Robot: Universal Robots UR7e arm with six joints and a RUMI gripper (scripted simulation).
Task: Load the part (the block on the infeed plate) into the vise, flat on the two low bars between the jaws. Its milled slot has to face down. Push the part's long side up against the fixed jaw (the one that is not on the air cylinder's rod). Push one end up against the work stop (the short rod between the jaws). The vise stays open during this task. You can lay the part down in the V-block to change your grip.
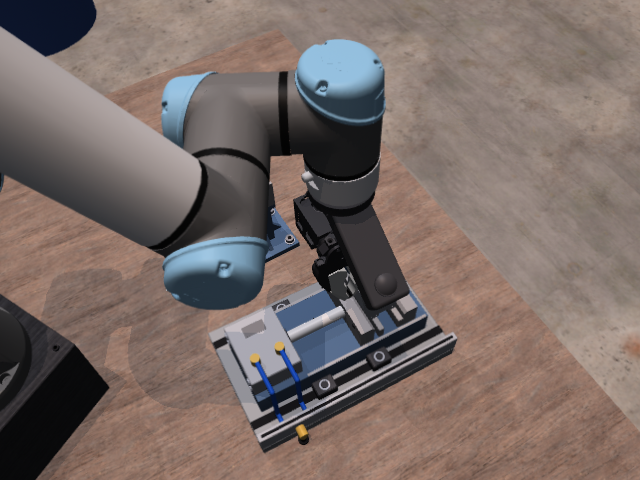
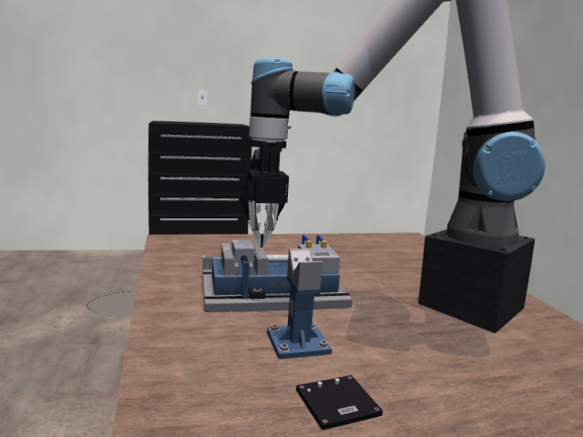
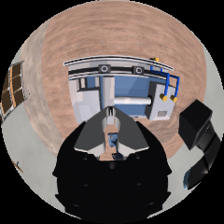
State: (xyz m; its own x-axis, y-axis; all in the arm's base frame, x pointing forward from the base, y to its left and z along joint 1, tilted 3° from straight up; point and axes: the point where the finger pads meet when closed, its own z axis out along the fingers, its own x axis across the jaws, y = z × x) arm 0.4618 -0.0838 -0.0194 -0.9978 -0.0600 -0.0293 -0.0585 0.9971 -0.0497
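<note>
Closed hand (image 3: 110, 111) above vise (image 3: 121, 93)
</note>
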